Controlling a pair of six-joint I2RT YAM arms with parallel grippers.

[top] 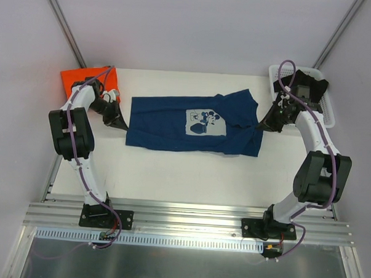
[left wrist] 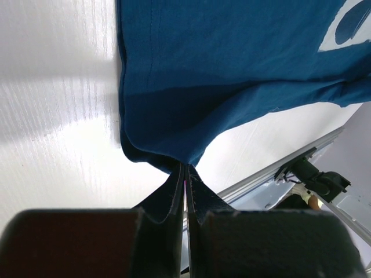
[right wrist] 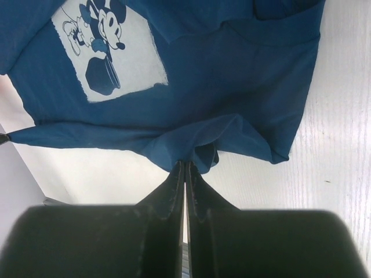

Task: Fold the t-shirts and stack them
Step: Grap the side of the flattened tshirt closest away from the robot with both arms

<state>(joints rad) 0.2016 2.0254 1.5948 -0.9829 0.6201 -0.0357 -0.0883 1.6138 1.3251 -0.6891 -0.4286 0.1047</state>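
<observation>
The navy blue t-shirt [top: 174, 123] lies spread across the middle of the white table, its pale cartoon print [top: 204, 123] facing up. My left gripper [top: 126, 125] is shut on the shirt's left edge, and the cloth [left wrist: 232, 63] bunches at the fingertips [left wrist: 186, 167]. At the shirt's right edge my right gripper [top: 260, 125] is shut on a gathered fold of navy blue cloth [right wrist: 191, 145], with the print [right wrist: 104, 52] beyond it. The orange t-shirt [top: 80, 78] lies at the back left corner, partly hidden behind the left arm.
A white basket [top: 325, 105] stands at the back right, behind the right arm. The table's near edge meets an aluminium rail [top: 188, 210] that carries both arm bases. Grey walls close in the sides.
</observation>
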